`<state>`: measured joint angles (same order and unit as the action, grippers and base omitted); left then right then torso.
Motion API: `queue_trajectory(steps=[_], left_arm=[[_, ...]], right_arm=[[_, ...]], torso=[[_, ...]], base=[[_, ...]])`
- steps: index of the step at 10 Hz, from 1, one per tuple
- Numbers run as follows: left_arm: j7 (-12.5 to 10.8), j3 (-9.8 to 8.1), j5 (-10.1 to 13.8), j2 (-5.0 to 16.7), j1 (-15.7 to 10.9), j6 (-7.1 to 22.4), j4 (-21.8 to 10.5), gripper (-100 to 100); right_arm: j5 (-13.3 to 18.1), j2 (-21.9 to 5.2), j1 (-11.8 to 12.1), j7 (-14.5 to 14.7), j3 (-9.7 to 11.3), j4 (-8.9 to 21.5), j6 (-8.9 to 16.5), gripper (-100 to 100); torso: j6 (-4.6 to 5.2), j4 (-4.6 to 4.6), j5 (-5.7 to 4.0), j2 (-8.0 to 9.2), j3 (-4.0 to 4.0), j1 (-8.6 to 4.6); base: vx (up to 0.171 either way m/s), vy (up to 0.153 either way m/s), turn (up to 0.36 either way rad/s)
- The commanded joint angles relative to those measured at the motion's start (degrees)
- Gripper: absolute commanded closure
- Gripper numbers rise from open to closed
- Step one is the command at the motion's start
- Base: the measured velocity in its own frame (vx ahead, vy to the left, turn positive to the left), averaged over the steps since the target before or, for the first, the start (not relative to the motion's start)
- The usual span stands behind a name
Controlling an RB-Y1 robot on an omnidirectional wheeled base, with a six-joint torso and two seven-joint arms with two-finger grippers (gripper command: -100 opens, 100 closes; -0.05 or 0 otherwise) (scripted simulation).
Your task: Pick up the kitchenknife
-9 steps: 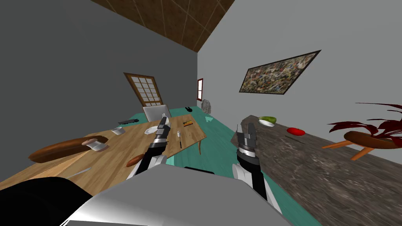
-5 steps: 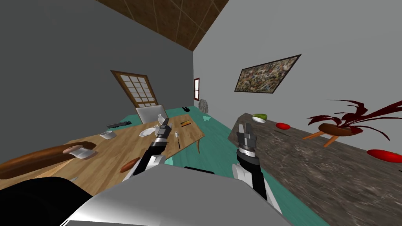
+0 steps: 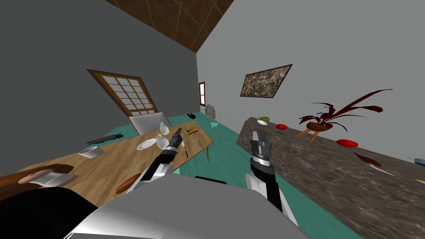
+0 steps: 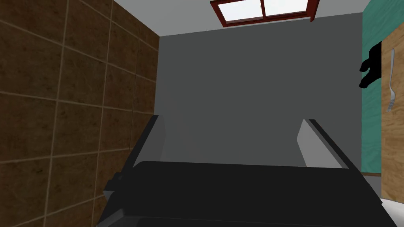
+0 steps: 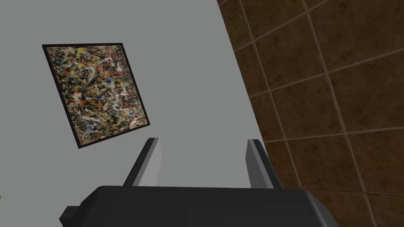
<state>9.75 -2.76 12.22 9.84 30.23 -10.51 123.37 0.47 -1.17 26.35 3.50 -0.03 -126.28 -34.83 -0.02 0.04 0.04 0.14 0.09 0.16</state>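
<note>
Left pincer (image 3: 177,133) and right pincer (image 3: 258,135) open; my turn reveals a knife (image 3: 367,159), frame right, on dark table (image 3: 315,178) by red dish (image 3: 347,143).

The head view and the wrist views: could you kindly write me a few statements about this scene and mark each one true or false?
1. The left gripper and the right gripper are both open and empty. True.
2. The red-leaved plant stands on the wooden table. False: it stands on the dark counter.
3. A fork lies on the wooden table. True.
4. The painting hangs on the dark grey wall beside the door. False: it hangs on the light grey wall above the counter.
5. A knife with a dark red handle lies on the counter, apart from both grippers. True.
</note>
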Motion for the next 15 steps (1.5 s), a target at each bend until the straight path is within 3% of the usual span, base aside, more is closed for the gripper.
queue_trajectory(steps=[1,6,8,9,10,11,14,15], left_arm=[[0.56,-0.05,1.95,1.45,-0.64,2.86,-1.16,-100],[1.48,-0.14,5.51,4.1,-0.96,8.32,-3.05,-100],[2.55,-0.39,9.19,6.7,-1.2,12.4,-5.08,-100],[2.55,-0.39,9.19,6.7,-1.2,13.74,-5.08,-100],[3.14,-0.58,11.05,7.97,-1.29,15.18,-6.14,-100],[3.14,-0.58,11.05,7.97,-1.29,16.58,-6.14,-100],[4.41,-1.08,14.75,10.39,-1.39,21.58,-8.31,-100],[4.41,-1.08,14.75,10.39,-1.39,22.48,-8.31,-100]], right_arm=[[0.0,0.0,0.0,0.0,0.0,0.0,0.0,0],[0.0,0.0,-0.01,0.0,0.01,0.0,0.0,0],[0.0,0.0,-0.01,0.0,0.01,0.0,0.0,0],[0.0,0.0,0.0,0.0,0.0,0.0,0.0,0],[0.0,0.0,0.0,0.0,0.0,0.0,0.0,0],[0.0,0.0,0.0,0.0,0.0,0.0,0.0,0],[0.0,0.0,0.01,0.0,0.0,0.0,0.0,0],[0.0,0.0,0.0,0.0,0.0,0.0,0.0,0]], torso=[[0.0,0.0,0.0,0.0,0.0,0.0],[0.03,-0.02,-0.01,-0.08,-0.05,-0.05],[0.03,-0.02,-0.01,-0.08,-0.05,-0.05],[0.02,-0.02,0.0,-0.06,-0.04,0.0],[-0.01,-0.02,0.0,-0.08,-0.04,0.0],[0.02,-0.02,0.0,-0.08,-0.05,-0.01],[-0.02,-0.03,-0.01,-0.12,-0.07,-0.03],[0.03,-0.03,-0.01,-0.12,-0.07,-0.03]], base=[[-0.034,0.019,-0.137],[-0.023,0.018,-0.138],[-0.03,0.023,-0.243],[-0.024,0.03,-0.139],[-0.026,0.027,-0.21],[-0.022,0.023,-0.113],[-0.019,0.02,-0.183],[-0.016,0.022,-0.115]])
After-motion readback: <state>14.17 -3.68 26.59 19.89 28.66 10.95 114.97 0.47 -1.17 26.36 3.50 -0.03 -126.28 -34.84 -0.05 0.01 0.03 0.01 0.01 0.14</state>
